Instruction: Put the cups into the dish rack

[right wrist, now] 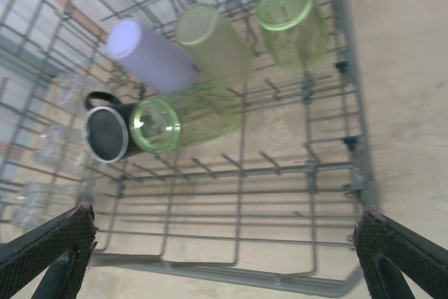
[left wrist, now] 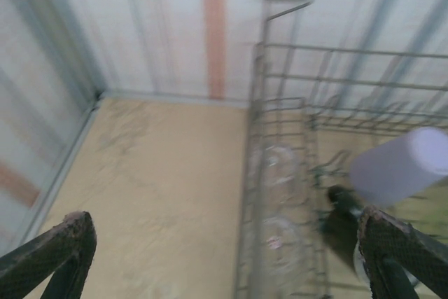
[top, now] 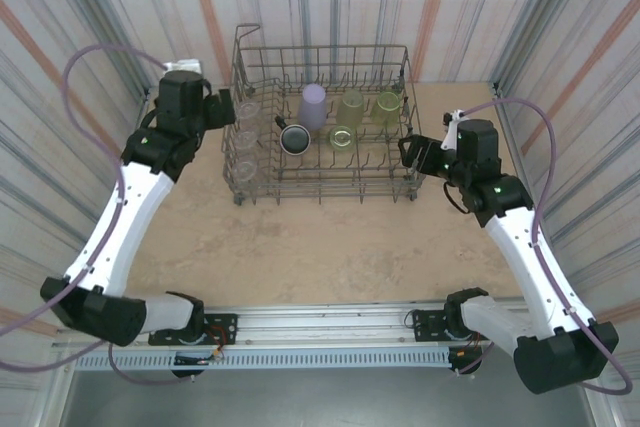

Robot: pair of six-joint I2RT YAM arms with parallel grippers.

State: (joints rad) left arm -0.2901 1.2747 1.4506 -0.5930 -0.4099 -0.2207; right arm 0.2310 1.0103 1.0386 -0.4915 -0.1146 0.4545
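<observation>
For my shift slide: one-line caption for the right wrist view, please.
Open right gripper above the dish rack holding three yellow-green cups, a lavender cup and a dark mug.

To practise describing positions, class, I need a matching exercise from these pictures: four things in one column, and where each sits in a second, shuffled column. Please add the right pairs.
Things:
1. lavender cup
2. dark mug
3. clear cups
4. right gripper

Places:
A. in a line along the left side of the dish rack
B. outside the rack's right end, jaws open
C. back row, next to two yellow-green cups
D. nearer row, just left of a yellow-green cup

Pairs: 1-C, 2-D, 3-A, 4-B
</observation>
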